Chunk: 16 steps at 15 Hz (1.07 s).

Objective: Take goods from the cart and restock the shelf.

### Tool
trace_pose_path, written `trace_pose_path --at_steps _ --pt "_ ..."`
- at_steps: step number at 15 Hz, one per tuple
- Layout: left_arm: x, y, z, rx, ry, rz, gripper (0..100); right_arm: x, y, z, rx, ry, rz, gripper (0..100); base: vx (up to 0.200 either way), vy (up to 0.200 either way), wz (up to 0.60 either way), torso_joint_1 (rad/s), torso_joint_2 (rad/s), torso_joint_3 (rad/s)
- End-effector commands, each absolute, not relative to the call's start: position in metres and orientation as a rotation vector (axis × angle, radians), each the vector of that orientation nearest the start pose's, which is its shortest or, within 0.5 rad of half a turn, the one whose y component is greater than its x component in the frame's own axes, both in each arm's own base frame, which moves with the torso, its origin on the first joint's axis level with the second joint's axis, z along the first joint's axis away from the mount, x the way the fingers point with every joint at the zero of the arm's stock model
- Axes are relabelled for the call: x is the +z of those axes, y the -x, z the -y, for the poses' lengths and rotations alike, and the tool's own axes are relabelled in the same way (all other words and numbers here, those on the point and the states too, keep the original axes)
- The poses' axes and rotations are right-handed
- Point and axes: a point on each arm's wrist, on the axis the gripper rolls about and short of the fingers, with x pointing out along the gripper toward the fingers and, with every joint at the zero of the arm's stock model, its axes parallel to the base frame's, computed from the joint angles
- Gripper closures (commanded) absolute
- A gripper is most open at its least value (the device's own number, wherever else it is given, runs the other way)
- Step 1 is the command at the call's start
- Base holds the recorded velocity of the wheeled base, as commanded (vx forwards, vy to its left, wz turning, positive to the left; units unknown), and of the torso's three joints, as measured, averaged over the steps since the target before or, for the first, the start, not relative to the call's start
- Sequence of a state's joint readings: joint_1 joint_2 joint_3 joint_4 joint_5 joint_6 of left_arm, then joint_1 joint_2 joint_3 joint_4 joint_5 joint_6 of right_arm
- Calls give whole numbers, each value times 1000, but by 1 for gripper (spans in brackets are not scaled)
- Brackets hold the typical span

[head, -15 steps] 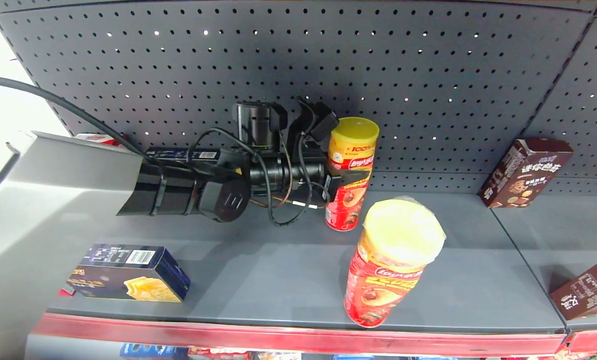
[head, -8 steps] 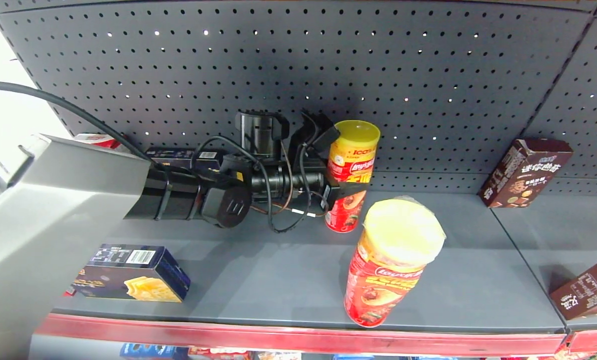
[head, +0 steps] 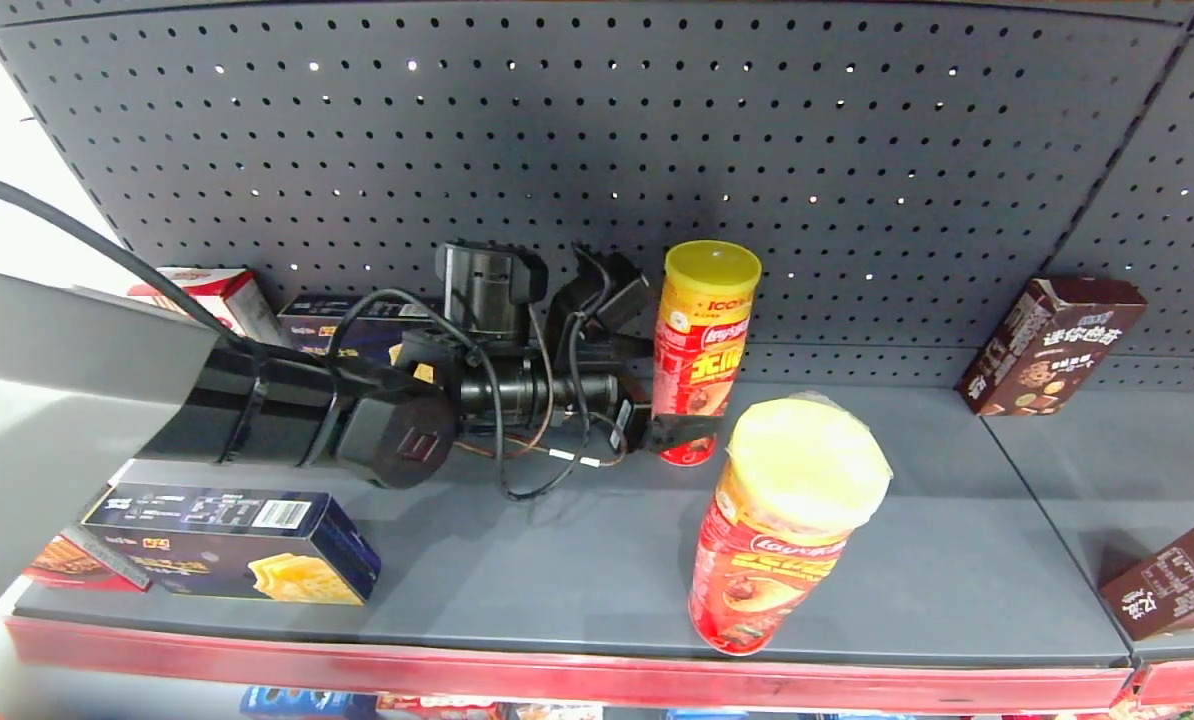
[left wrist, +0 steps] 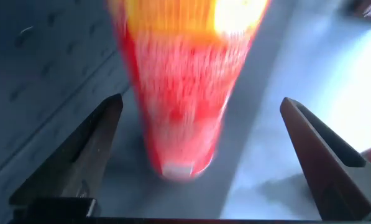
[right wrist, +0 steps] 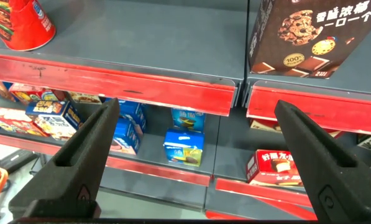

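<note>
While the left hand (head: 679,358) lies level across the back of the shelf (head: 557,560), its fingers (head: 692,428) stand spread wide on either side of the rear crisp can (head: 707,340). That can stands upright close to the pegboard back panel (head: 557,120), yellow lid on top. In the left wrist view the left hand (left wrist: 194,155) shows a gap between each finger and the red can (left wrist: 185,99), so it grips nothing.

The front crisp can (head: 782,520), also red with a pale yellow lid, stands upright near the red front edge (head: 557,680) of the shelf, apart from the rear one. A dark blue box (head: 247,545) with a yellow picture lies flat at the front left, and a red and white box is beside its left end. Behind the arm, against the panel, are a red and white box (head: 222,295) and another dark box (head: 317,315). On the right a brown biscuit box (head: 1052,345) leans tilted against the panel, and a second brown box (head: 1172,585) sits at the front of the neighbouring bay.

The right hand (right wrist: 197,168) hangs in front of the shelving, fingers wide apart with nothing between them. Beyond it are the red front edge (right wrist: 141,84), the base of the front crisp can (right wrist: 20,25), the second brown box (right wrist: 303,37) and lower shelves holding blue packets (right wrist: 185,146)
</note>
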<state>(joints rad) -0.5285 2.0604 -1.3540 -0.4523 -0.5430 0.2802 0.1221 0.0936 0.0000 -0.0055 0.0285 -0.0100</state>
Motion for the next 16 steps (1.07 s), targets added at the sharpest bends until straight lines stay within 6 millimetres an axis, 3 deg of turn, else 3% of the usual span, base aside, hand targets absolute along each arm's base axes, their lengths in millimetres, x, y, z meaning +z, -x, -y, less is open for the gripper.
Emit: trace_pose_path --at_steps 1,6,16 --pt "188 -345 217 -952 -285 -99 0 78 15 1 152 15 -88 0 0 0 0 0 0 0" --pt "199 -348 223 -851 -285 -40 0 78 15 1 152 15 -88 0 0 0 0 0 0 0" --pt "200 -354 210 -778 -290 -46 0 78 15 1 152 15 -88 0 0 0 0 0 0 0"
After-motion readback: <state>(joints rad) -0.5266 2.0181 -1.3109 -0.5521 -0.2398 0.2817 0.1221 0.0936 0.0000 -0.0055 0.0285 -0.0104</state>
